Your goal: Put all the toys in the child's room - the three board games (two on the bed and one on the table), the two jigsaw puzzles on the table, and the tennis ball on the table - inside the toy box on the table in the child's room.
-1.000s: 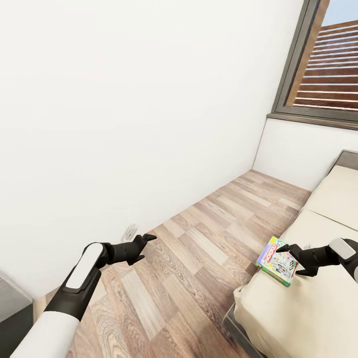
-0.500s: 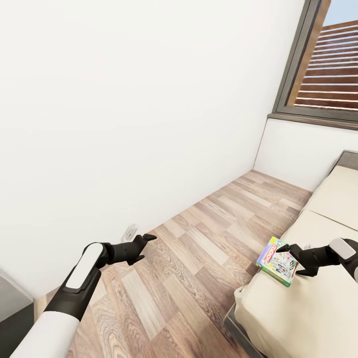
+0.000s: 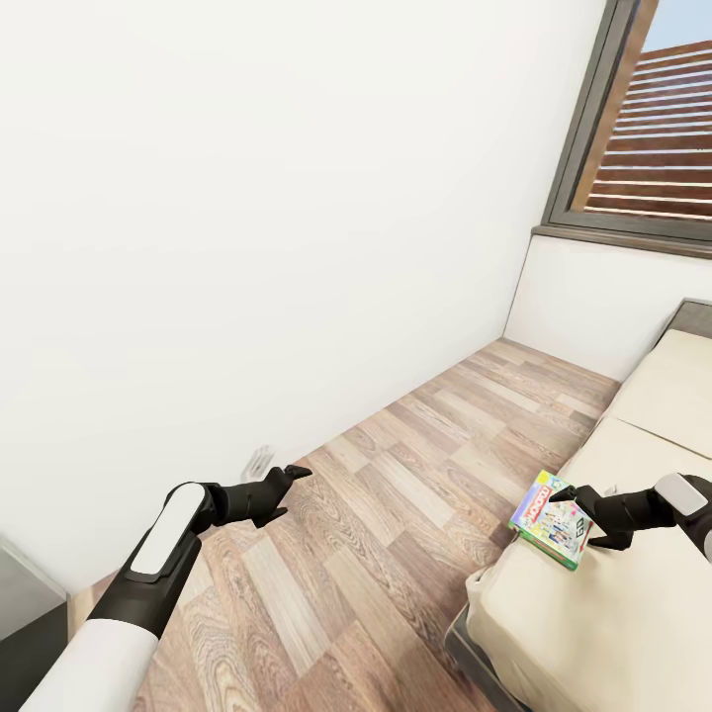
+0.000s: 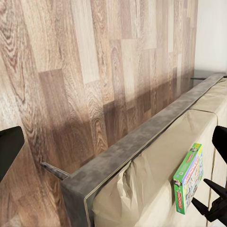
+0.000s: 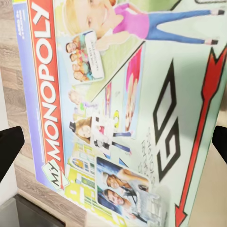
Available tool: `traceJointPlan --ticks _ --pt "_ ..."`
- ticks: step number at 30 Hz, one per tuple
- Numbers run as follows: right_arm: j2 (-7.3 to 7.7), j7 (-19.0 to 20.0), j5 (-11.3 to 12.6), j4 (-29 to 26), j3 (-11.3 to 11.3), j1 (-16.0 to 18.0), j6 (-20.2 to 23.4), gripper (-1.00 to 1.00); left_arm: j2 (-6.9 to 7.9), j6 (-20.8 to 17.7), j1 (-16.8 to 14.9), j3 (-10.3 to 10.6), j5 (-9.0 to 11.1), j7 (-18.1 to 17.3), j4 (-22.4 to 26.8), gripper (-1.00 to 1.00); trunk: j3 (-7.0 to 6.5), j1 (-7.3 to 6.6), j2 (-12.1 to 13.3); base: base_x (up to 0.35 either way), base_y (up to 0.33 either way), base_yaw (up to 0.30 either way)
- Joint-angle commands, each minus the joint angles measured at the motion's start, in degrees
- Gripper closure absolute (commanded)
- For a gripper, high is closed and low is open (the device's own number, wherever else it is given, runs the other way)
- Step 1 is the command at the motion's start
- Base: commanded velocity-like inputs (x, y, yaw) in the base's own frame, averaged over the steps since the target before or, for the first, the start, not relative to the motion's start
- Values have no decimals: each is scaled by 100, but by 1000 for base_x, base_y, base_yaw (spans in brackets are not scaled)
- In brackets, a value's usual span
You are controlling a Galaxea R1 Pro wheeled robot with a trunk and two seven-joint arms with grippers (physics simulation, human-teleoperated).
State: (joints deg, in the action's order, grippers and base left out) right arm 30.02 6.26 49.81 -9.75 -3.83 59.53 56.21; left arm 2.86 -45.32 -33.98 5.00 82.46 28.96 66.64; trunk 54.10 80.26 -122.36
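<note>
The right gripper point(image 3: 581, 514) hung over the near corner of the bed point(image 3: 613, 603), its two black fingers spread wide, one above and one below the edge of a Monopoly board game point(image 3: 551, 519). Whether the fingertips touched the box could not be told from the head view. In the right wrist view the box lid point(image 5: 127, 113), with its red "My Monopoly" title strip and cartoon figures, lay between two dark fingertips point(image 5: 9, 146) at opposite edges of the frame, set well apart on either side of it, so the jaws stood released rather than clamped. The game lay flat on the beige mattress beside the bed's outer edge, near the wooden floor point(image 3: 396, 514).

The left gripper point(image 3: 287, 485) hovered above the floor close to the white wall point(image 3: 247, 247), fingers parted and holding nothing. A dark fingertip point(image 4: 8, 149) showed in the left wrist view, which looked across the planks to the grey bed frame point(image 4: 142, 142) and the beige mattress; the green-edged game box point(image 4: 189, 177) lay there, with the right gripper's black fingers just beside it.

A wall outlet point(image 3: 259, 461) sat low on the wall near the left arm. A window point(image 3: 643, 129) with slatted boards outside rose above the far end of the bed.
</note>
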Motion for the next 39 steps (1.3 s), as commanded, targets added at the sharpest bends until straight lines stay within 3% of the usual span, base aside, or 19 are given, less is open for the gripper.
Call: traceJointPlan --ticks 1,39 --pt "4 60 -33 0 -39 4 12 -100 4 6 -3 9 60 57 7 -100 5 -1 -2 0 0 0" --pt "7 60 -31 0 -39 1 12 -100 4 6 -4 9 60 57 7 -100 5 -1 -2 0 0 6"
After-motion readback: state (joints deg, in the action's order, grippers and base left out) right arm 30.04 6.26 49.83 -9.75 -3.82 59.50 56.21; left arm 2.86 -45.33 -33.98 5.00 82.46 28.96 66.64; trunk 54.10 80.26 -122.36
